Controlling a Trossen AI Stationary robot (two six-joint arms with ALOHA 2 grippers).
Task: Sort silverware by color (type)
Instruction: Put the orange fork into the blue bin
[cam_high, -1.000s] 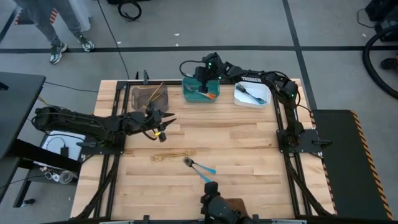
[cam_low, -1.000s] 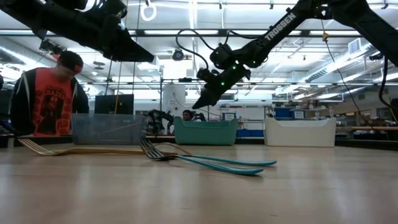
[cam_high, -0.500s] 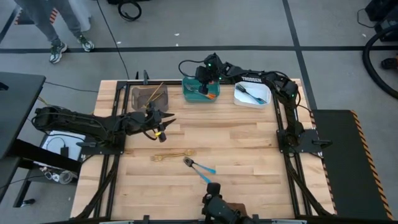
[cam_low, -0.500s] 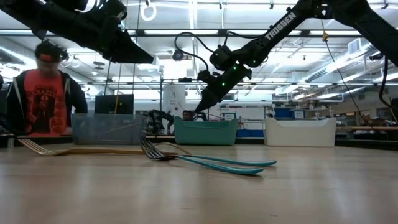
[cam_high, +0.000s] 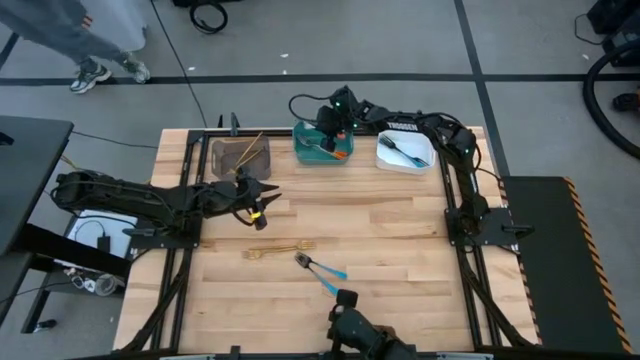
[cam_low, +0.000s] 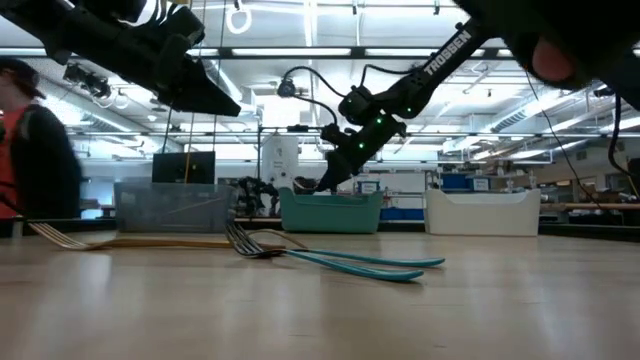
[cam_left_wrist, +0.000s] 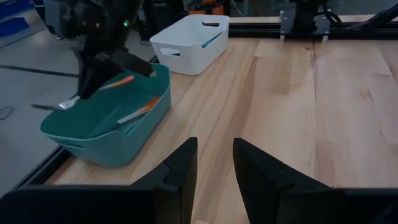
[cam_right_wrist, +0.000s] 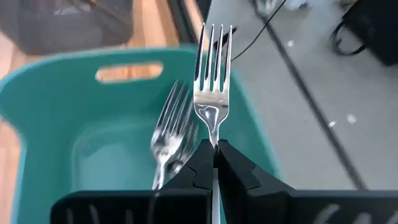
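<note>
The wooden table (cam_high: 380, 240) is made of pale, smooth boards, and much of the near and middle part is bare. Near the front edge lie two forks with blue handles (cam_high: 325, 271), thin and shiny, crossing each other. Just beyond them lie two gold forks (cam_high: 278, 250), flat on the wood.

Further in, on the left side, the left gripper (cam_high: 270, 192) hangs over the table. Its two dark fingers are partly apart, and they hold nothing.

At the far edge stand three bins in a row: a grey bin (cam_high: 240, 157) with a gold piece sticking out, a teal bin (cam_high: 322, 145) and a white bin (cam_high: 405, 151) with a dark fork inside. The right gripper (cam_high: 325, 135) is over the teal bin, pinched tight on a silver fork with an orange handle (cam_right_wrist: 213, 93). Another fork like it lies in that bin.

Past the table is grey floor with dark tape lines, and a person's legs (cam_high: 95, 40) are there.
</note>
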